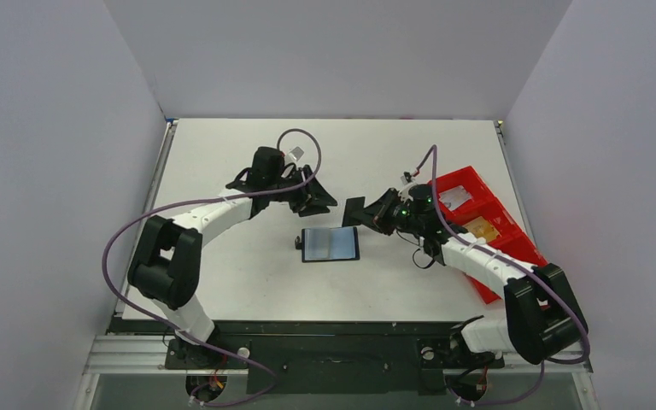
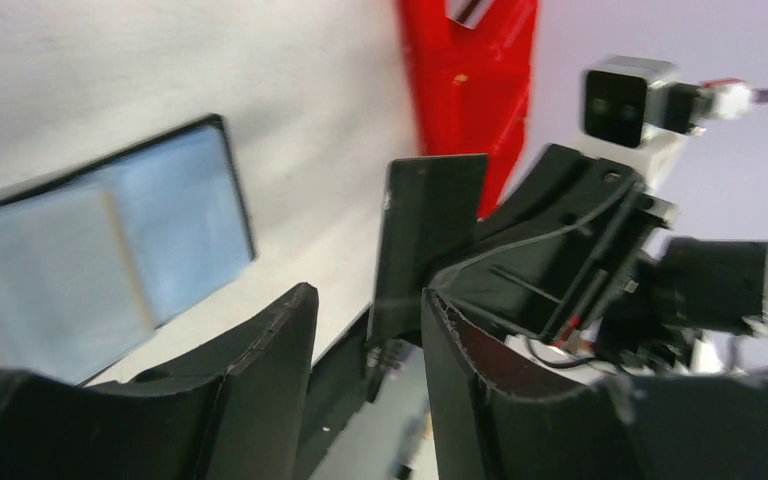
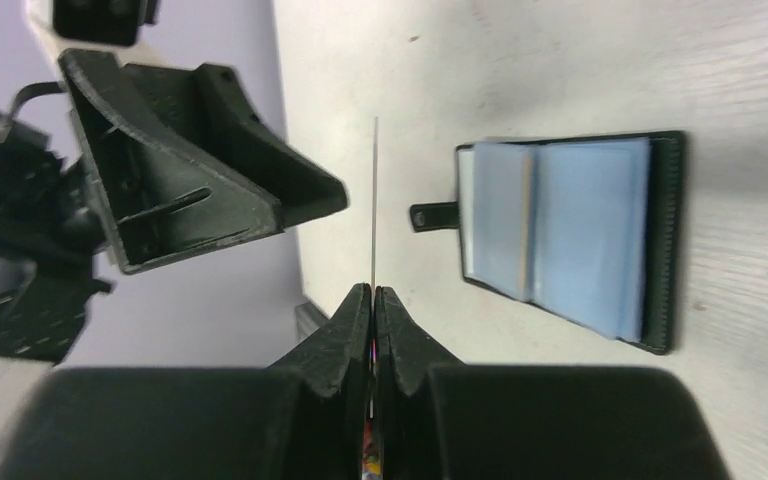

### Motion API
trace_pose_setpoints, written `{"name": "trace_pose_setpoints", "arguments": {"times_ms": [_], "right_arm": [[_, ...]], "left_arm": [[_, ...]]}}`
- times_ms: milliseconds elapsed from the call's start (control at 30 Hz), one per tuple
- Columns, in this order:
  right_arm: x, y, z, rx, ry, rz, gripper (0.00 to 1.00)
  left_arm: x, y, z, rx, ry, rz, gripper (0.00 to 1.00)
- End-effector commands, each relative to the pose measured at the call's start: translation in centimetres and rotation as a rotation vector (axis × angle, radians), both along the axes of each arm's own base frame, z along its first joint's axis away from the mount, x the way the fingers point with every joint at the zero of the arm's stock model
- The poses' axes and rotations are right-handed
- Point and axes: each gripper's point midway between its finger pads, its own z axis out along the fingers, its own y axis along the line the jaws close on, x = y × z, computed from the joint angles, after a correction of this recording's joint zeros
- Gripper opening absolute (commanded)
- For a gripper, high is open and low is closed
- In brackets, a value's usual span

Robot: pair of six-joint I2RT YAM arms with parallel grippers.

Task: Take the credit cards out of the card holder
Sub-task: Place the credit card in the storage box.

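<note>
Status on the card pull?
Right pincer shut on dark card, off table. Left pincer open, empty, close to it. Card holder open flat, untouched.

No word, brand, number or sign could be read anywhere. A small white tag [image 1: 296, 153] behind the left gripper [image 1: 320, 203] was too small to make out. So was the pale slip [image 1: 453, 198] in the red tray [image 1: 478, 175]. The card [image 2: 425, 240] pinched between the right gripper's [image 3: 372, 290] fingers showed only a plain dark face. The card holder [image 3: 570, 235], just beyond those fingers, showed blurred blue-grey sleeves with nothing legible.
</note>
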Motion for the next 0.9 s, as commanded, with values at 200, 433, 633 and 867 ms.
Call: {"name": "trace_pose_setpoints", "arguments": {"times_ms": [200, 433, 633, 867], "right_arm": [[0.3, -7.5, -0.9, -0.454, 0.037, -0.242, 0.00], [-1.5, -15.3, -1.0, -0.756, 0.140, -0.489, 0.00], [-4.2, -21.3, -0.3, -0.950, 0.225, -0.698, 0.00], [-7.0, -27.8, 2.7, -1.222, 0.296, -0.915, 0.00]], "left_arm": [[-1.6, 6.5, -1.5, 0.452, -0.126, 0.023, 0.42], [-2.1, 7.3, -1.3, 0.492, -0.161, -0.006, 0.42], [-2.3, 6.9, -1.5, 0.487, -0.149, -0.048, 0.42], [-2.7, 6.4, -2.0, 0.486, -0.136, -0.070, 0.42]]}}
